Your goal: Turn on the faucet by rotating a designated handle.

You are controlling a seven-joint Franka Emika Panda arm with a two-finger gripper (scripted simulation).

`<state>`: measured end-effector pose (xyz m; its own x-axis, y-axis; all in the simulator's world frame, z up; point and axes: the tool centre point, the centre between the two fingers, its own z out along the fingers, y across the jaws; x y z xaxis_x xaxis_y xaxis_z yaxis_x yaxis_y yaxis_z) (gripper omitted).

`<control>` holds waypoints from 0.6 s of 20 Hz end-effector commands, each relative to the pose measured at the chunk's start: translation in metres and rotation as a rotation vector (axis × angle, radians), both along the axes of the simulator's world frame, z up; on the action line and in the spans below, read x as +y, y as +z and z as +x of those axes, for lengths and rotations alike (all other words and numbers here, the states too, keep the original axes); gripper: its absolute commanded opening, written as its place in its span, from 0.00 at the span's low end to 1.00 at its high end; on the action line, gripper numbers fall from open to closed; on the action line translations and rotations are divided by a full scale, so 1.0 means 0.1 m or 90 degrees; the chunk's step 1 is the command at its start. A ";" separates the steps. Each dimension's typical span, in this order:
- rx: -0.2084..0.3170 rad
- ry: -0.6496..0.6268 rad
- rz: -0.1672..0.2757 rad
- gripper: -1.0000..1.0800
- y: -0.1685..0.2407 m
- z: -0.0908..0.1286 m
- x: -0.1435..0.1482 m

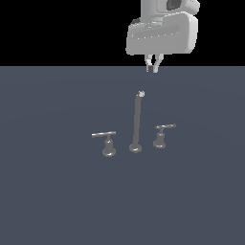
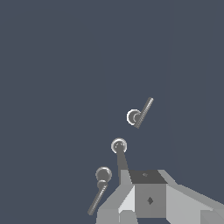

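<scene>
My gripper (image 1: 152,67) hangs above the faucet (image 1: 136,125), touching nothing, fingers nearly pressed together and pinching nothing; the handle (image 1: 161,135) with the short bar stands at the exterior view's right of the spout (image 1: 137,119); the longer-barred handle (image 1: 106,142) stands opposite.

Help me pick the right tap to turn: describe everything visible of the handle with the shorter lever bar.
The handle looks like grey metal: a thin, short lever bar, roughly level, atop a flared round base that stands upright on the dark floor. It sits on the exterior view's right of the spout, apart from it. Nothing touches it; the gripper hangs above, clear of it.
</scene>
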<state>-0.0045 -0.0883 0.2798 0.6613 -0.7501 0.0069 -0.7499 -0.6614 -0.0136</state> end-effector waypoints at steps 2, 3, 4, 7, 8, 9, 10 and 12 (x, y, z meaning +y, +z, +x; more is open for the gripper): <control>0.002 -0.061 0.000 0.00 -0.35 0.14 -0.15; 0.002 -0.078 0.000 0.00 -0.45 0.17 -0.19; 0.003 -0.095 0.001 0.00 -0.56 0.20 -0.23; 0.005 -0.147 0.001 0.00 -0.87 0.28 -0.36; 0.005 -0.163 0.001 0.00 -0.98 0.30 -0.39; 0.006 -0.178 0.001 0.00 -1.07 0.31 -0.43; 0.006 -0.193 0.001 0.00 -1.17 0.33 -0.47; 0.007 -0.219 0.001 0.00 -1.34 0.35 -0.53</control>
